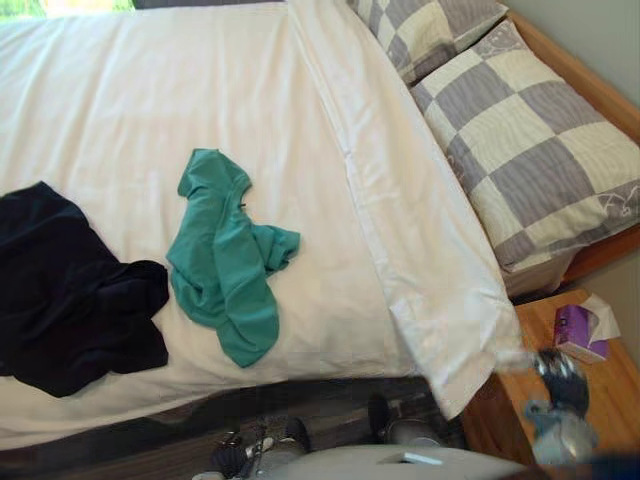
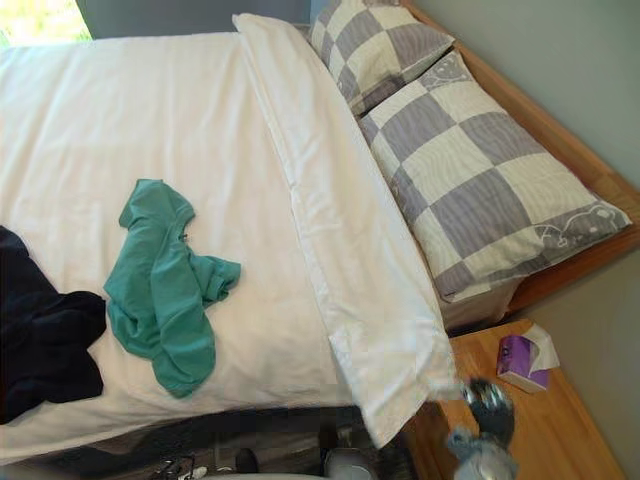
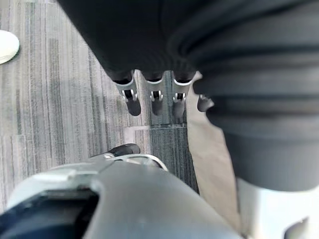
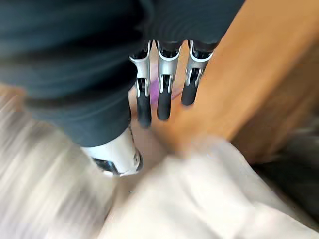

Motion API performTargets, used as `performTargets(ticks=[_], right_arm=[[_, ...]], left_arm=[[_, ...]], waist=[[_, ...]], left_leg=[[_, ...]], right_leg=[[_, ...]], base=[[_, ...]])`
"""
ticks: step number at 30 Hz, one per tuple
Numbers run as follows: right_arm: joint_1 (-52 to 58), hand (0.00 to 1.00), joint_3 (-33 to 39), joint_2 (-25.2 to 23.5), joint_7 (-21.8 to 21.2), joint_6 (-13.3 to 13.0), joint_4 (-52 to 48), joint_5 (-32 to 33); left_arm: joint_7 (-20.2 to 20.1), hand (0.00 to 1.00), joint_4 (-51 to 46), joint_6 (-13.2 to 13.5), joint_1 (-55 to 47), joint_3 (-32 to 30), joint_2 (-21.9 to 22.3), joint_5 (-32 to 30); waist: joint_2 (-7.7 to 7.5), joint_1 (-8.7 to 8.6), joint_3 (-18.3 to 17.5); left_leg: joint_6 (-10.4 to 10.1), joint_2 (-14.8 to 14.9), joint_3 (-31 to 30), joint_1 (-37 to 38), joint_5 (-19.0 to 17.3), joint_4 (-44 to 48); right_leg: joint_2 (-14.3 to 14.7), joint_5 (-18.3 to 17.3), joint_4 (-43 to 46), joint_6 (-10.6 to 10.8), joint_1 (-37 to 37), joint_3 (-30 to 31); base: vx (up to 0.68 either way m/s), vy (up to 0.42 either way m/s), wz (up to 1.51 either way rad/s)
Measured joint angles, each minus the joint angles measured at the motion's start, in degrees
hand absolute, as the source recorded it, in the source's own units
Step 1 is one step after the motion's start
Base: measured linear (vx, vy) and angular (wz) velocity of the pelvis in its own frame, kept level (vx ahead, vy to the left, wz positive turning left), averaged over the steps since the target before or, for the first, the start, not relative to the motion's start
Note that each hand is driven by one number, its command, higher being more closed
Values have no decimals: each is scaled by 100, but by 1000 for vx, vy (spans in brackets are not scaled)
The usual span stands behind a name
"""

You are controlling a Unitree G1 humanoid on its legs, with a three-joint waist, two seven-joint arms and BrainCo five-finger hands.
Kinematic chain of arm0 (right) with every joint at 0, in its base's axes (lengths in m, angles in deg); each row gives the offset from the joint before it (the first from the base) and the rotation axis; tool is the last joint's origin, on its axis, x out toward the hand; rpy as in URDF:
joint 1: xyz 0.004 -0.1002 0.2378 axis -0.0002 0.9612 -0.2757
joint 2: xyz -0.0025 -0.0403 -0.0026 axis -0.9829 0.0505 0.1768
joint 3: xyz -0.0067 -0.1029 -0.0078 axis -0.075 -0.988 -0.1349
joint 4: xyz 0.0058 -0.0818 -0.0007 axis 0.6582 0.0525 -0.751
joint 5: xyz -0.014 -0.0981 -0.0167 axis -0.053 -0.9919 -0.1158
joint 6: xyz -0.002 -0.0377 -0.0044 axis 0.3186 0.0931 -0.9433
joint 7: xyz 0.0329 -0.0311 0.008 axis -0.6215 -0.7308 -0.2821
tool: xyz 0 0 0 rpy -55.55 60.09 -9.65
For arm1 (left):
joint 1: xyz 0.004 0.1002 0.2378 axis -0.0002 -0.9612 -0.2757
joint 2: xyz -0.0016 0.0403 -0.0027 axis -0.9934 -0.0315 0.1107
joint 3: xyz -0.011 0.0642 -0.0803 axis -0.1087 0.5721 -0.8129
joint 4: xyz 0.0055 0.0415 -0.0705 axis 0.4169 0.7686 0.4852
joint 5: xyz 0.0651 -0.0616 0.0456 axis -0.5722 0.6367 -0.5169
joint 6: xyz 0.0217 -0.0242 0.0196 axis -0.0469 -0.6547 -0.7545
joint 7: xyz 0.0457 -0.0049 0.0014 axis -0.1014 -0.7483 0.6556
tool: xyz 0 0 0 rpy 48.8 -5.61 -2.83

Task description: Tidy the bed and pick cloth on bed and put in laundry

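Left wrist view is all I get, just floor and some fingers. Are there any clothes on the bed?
Observer: Yes, a teal garment lies crumpled on the white sheet.
Operator: Only that one?
Observer: No, a black garment lies beside it, toward the robot's left.
Operator: Where's the other hand?
Observer: The right hand hangs over the wooden nightstand, fingers straight, by the corner of the folded-back duvet.
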Motion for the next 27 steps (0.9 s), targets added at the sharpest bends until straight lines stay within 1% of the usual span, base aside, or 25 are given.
performTargets(ticks=[1,3,5,7,8,9,10,11,12,14,16,17,18,19,20,21,22,23,24,25,26,27], right_arm=[[135,0,190,-139,12,-176,236,367],[256,0,358,-204,80,-313,376,694],[288,0,574,-303,211,-407,405,860],[293,0,790,-378,509,-513,481,1141],[290,0,885,-407,573,-534,481,1241],[284,0,1038,-461,697,-627,481,1362],[276,0,1179,-510,811,-722,480,1370],[272,0,1237,-521,860,-755,469,1367],[243,100,1369,-527,937,-788,422,1365],[181,100,1539,-533,949,-824,93,1359],[174,100,1549,-520,861,-905,-591,1336],[171,100,1546,-495,695,-964,-1077,1335],[130,100,1542,-448,437,-991,-1557,1340],[112,100,1536,-422,270,-1003,-1785,1352],[67,100,1497,-316,-140,-1003,-2129,1531],[-62,100,1450,-184,-568,-964,-2345,1821],[-199,100,1406,-96,-881,-917,-2445,2076],[-304,100,1369,-48,-1093,-871,-2486,2227],[-528,100,1281,6,-1418,-738,-2518,2452],[-757,100,1149,4,-1744,-514,-2532,2735],[-792,100,1110,3,-1792,-479,-2532,2787],[-884,100,903,2,-1973,-347,-2533,2978]], left_arm=[[-19,0,66,-8,3,-128,38,-1],[-27,0,104,-34,9,-215,122,1],[-39,0,100,-75,31,-286,144,2],[-35,0,101,-141,32,-462,194,5],[-35,0,101,-157,32,-494,204,4],[-30,0,99,-181,33,-584,234,13],[-30,0,95,-213,35,-588,233,20],[-29,0,92,-229,43,-588,233,24],[-28,0,75,-254,46,-596,240,46],[-23,0,45,-305,37,-608,256,69],[-16,0,-29,-368,9,-604,273,70],[-13,0,-87,-375,-14,-590,279,70],[-12,0,-96,-376,-20,-593,303,70],[-11,0,-108,-375,-26,-593,310,72],[-11,0,-163,-367,-48,-592,322,73],[-14,0,-204,-340,-68,-591,320,74],[-16,0,-239,-330,-77,-555,300,73],[-19,0,-263,-325,-95,-536,292,72],[-23,0,-274,-315,-122,-533,288,73],[-23,0,-274,-310,-121,-468,272,71],[-22,0,-274,-310,-121,-445,264,71],[-20,0,-278,-295,-121,-364,243,72]], waist=[[44,-10,-55],[72,-4,-164],[82,5,-201],[38,42,-228],[35,50,-231],[39,83,-237],[44,133,-262],[37,147,-267],[33,170,-272],[37,172,-270],[41,169,-263],[48,177,-257],[60,172,-250],[66,172,-249],[73,180,-254],[74,188,-266],[80,189,-274],[77,190,-273],[83,184,-276],[111,185,-281],[114,185,-282],[137,189,-278]], left_leg=[[-2,-17,44,151,-2,-103],[-4,-37,135,295,-2,-216],[-1,-48,153,353,-12,-221],[-3,-60,170,396,-45,-222],[-6,-62,180,412,-53,-222],[-7,-62,193,437,-71,-222],[-9,-62,217,446,-91,-222],[-7,-62,239,457,-100,-222],[-5,-62,285,477,-122,-221],[-2,-69,319,511,-163,-218],[20,-70,371,517,-247,-149],[39,-59,440,515,-330,-77],[28,-24,480,501,-430,23],[31,-9,483,495,-468,77],[34,19,480,471,-535,172],[31,34,467,438,-575,240],[-1,36,462,435,-567,265],[-5,34,455,432,-568,267],[36,29,437,431,-530,276],[41,22,402,433,-520,292],[40,20,391,433,-520,290],[40,1,333,430,-516,299]], right_leg=[[-3,-40,4,12,97,2],[-1,-61,5,37,167,24],[-13,-65,5,43,213,23],[-31,-77,4,60,261,11],[-33,-77,4,60,273,8],[-36,-79,3,63,295,-1],[-39,-80,2,64,302,-5],[-40,-80,1,64,308,-6],[-47,-80,1,64,318,-6],[-61,-80,2,64,346,-15],[-83,-80,5,64,371,-42],[-100,-80,11,65,384,-73],[-106,-80,16,64,413,-132],[-109,-80,23,64,433,-174],[-109,-80,31,63,451,-194],[-111,-80,37,63,451,-199],[-113,-88,55,50,451,-210],[-114,-99,60,32,451,-222],[-119,-114,76,8,452,-264],[-123,-125,104,5,451,-322],[-126,-128,110,6,452,-329],[-150,-162,155,25,455,-342]], base=[[23,10,-16],[31,10,-15],[15,3,-5],[0,0,0],[4,-19,-3],[4,-23,-4],[5,-25,-5],[4,-26,-7],[-2,-26,-8],[-5,-28,-6],[4,-10,-2],[0,0,0],[0,0,0],[33,-26,10],[51,-19,10],[57,-15,8],[48,-8,5],[62,-9,6],[78,-8,11],[88,-5,12],[85,5,17],[86,9,24]])
